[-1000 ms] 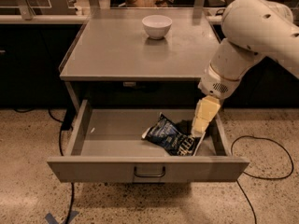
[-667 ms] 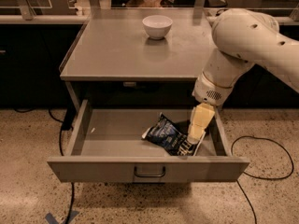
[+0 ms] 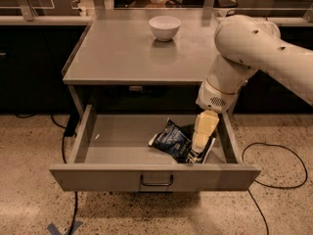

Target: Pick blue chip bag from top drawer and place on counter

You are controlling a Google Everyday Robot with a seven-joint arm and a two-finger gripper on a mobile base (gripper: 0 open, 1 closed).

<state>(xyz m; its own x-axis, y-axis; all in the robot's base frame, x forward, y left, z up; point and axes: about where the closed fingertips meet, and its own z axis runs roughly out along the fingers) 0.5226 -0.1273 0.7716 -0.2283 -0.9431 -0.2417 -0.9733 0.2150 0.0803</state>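
Floor: we see speckled beige terrazzo (image 3: 29,146) under and around the unit, with dark cabinets behind it.
Left cable: a black cord (image 3: 62,148) runs down the floor beside the drawer's left side.
Tape: a bit of blue tape (image 3: 54,227) lies on the floor near the bottom left.
Counter: the grey metal counter (image 3: 112,53) tops the unit, directly above the drawer.
Bowl: a white bowl (image 3: 165,27) stands upright near the counter's back edge, about mid-width.
Top drawer: the top drawer (image 3: 107,177) is pulled out wide towards us; its dark bar handle (image 3: 156,181) sits in the middle of the front panel.
Blue chip bag: we find the blue chip bag (image 3: 171,140) lying crumpled on the drawer floor, right of centre, close to the front panel.
Gripper: the gripper (image 3: 196,155) points down inside the drawer at the bag's right end, touching it; we cannot tell whether it grasps the bag.
Arm: the white arm (image 3: 259,43) reaches in from the right, over the counter's right edge.
Right cable: another black cord (image 3: 274,165) loops on the floor right of the drawer.
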